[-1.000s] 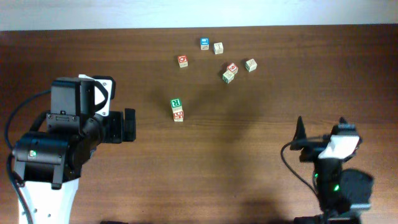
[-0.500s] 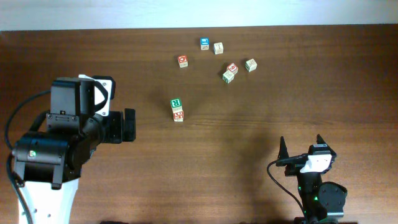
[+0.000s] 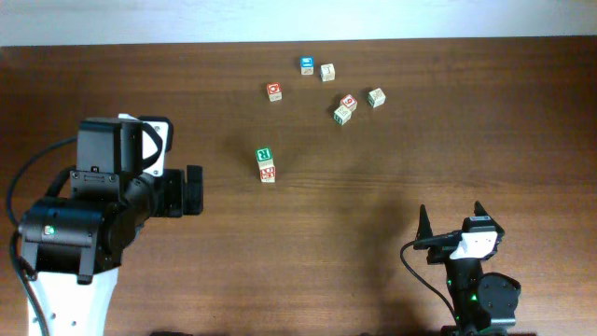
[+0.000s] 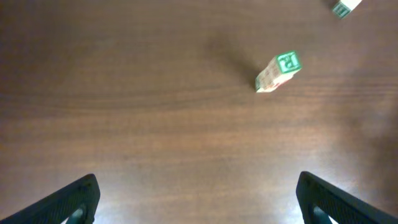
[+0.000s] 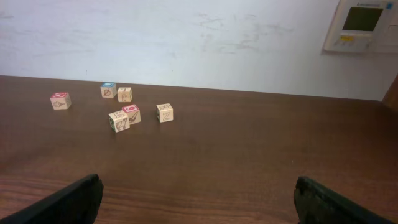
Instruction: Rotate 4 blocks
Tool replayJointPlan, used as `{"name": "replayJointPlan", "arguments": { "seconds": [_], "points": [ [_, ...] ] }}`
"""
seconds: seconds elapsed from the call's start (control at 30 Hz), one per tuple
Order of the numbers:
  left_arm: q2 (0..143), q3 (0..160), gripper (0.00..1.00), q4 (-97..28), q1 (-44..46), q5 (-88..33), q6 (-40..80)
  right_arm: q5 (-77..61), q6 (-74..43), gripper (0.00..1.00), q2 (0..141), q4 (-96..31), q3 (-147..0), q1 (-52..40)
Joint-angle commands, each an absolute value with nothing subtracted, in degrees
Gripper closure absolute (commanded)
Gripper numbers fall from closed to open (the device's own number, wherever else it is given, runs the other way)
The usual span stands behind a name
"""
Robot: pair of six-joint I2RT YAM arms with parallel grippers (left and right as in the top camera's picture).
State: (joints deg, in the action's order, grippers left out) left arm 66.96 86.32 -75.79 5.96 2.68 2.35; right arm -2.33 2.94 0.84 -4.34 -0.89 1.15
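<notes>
A green-faced block (image 3: pixel 264 155) touches a block with red-orange marks (image 3: pixel 268 173) at the table's middle; in the left wrist view the green one (image 4: pixel 288 61) shows far ahead. Further back lie a pale tan block (image 3: pixel 327 72), a red-marked block (image 3: pixel 348 102), a tan block (image 3: pixel 342 114) and another (image 3: pixel 376 97). The right wrist view shows this cluster, with its tan block (image 5: pixel 164 112) nearest, far ahead. My left gripper (image 3: pixel 196 189) (image 4: pixel 199 199) is open and empty, left of the pair. My right gripper (image 3: pixel 452 217) (image 5: pixel 199 202) is open and empty near the front right.
A blue-faced cube (image 3: pixel 307 64) and a red "O" cube (image 3: pixel 274 91) sit at the back, the red one (image 5: pixel 60 100) leftmost in the right wrist view. A white wall (image 5: pixel 186 37) with a wall unit (image 5: pixel 362 23) stands behind the table's far edge.
The right arm drew back toward the front edge and a little left, then held still. The left arm and all blocks stayed put.
</notes>
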Motion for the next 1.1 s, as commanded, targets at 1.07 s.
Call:
{"name": "replayJointPlan", "arguments": {
  "seconds": [1.07],
  "points": [
    [0.3,0.5,0.01,-4.4,-5.4,3.9,-15.2,-2.8,2.6,0.02,0.2,-4.3,-0.3,1.5]
  ]
}}
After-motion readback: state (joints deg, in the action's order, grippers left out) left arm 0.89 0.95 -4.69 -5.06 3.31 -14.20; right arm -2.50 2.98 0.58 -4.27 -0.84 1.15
